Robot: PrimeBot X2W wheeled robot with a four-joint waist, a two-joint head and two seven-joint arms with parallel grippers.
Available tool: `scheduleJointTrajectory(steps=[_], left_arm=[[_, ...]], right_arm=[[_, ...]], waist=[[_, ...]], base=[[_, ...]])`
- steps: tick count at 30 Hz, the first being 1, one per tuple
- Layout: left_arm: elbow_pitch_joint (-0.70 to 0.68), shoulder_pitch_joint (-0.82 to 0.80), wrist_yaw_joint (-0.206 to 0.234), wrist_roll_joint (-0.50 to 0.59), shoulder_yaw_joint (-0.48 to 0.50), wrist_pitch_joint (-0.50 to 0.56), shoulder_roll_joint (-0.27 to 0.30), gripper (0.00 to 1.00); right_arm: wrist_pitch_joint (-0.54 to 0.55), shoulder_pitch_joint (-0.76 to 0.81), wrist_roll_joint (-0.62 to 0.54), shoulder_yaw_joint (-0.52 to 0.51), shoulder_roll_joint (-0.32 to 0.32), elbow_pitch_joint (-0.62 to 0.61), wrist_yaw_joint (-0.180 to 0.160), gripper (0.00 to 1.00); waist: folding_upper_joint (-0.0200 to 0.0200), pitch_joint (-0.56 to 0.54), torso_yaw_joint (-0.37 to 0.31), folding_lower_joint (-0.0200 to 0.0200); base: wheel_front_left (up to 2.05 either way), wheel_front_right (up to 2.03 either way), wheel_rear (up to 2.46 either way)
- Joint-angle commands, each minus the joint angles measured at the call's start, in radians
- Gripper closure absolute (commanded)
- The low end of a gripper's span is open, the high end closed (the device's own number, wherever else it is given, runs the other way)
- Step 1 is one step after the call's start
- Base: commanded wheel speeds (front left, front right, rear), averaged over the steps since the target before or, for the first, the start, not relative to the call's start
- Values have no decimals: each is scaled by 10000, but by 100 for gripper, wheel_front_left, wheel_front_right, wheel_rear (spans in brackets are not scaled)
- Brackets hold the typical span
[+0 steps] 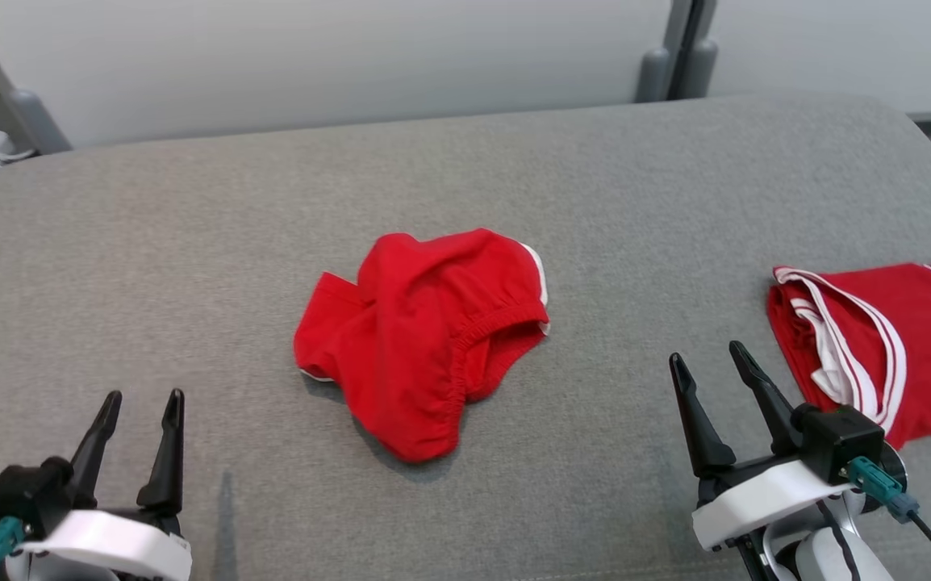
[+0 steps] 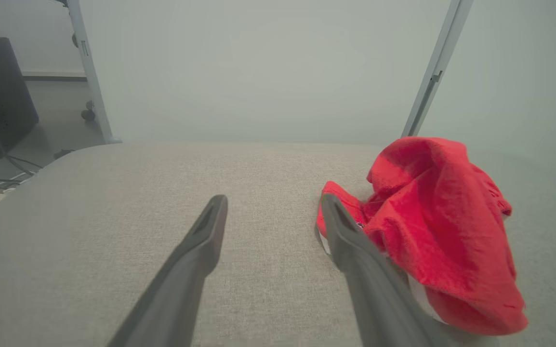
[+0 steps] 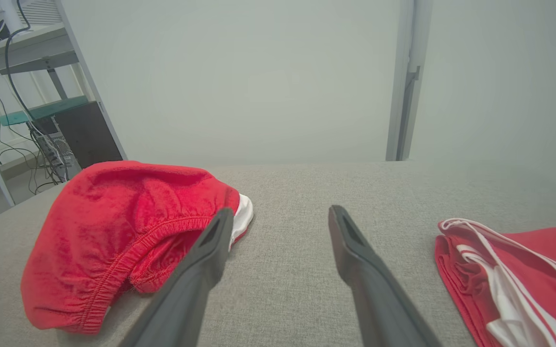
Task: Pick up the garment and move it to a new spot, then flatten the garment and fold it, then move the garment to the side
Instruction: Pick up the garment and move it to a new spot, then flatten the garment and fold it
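Note:
A crumpled red garment (image 1: 425, 339) with an elastic waistband and white trim lies bunched in the middle of the grey cushioned surface (image 1: 191, 266). It sits to the right in the left wrist view (image 2: 442, 231) and to the left in the right wrist view (image 3: 119, 236). My left gripper (image 1: 139, 403) stands open at the lower left, well short of the garment, nothing between its fingers (image 2: 205, 231). At the lower right my right gripper (image 1: 707, 359) is open too and empty, its fingers (image 3: 345, 236) pointing over bare cushion between the two red pieces.
A folded red jersey (image 1: 885, 339) with white stripes and lettering lies at the right edge, just beyond my right gripper. A pale wall and a grey post (image 1: 679, 48) stand behind the surface. Shelving, cables and a dark box (image 3: 90, 135) are off to the left.

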Motion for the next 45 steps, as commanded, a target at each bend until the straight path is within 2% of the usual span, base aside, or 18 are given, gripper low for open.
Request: scheduleJointTrajectory(steps=[1, 9, 19, 23, 30, 40, 45], left_arm=[[-202, -50, 2, 197, 555, -59, 62, 0], [-407, 693, 2, 817, 994, -59, -707, 0], [-666, 1156, 2, 1069, 1156, -59, -874, 0], [-705, 1076, 2, 950, 966, -59, -806, 0], [-837, 801, 2, 551, 340, -59, -597, 0], [-774, 538, 2, 69, 24, -59, -278, 0], [-762, 424, 2, -136, -81, -59, -142, 0]], right_arm=[[-118, -212, 88, 116, -14, -95, 0, 0], [-118, 98, 82, -71, -14, 414, 0, 0], [-118, 370, 166, -60, -14, 588, 0, 0], [-118, 209, 337, 857, -14, 849, 0, 0], [-118, -628, 918, 2567, -14, 2077, 0, 0], [-118, -1648, 1724, 3599, -14, 4058, 0, 0], [-118, -2210, 1948, 4135, -14, 4507, 0, 0]], waist=[[0, -376, 382, 0], [0, -763, 974, 0], [0, -740, 1208, 0], [0, -521, 1371, 0], [0, -96, 2061, 0], [0, 324, 3209, 0], [0, 541, 3644, 0]], base=[[0, 0, 0], [0, 0, 0], [0, 0, 0], [0, 0, 0], [0, 0, 0], [0, 0, 0], [0, 0, 0]])
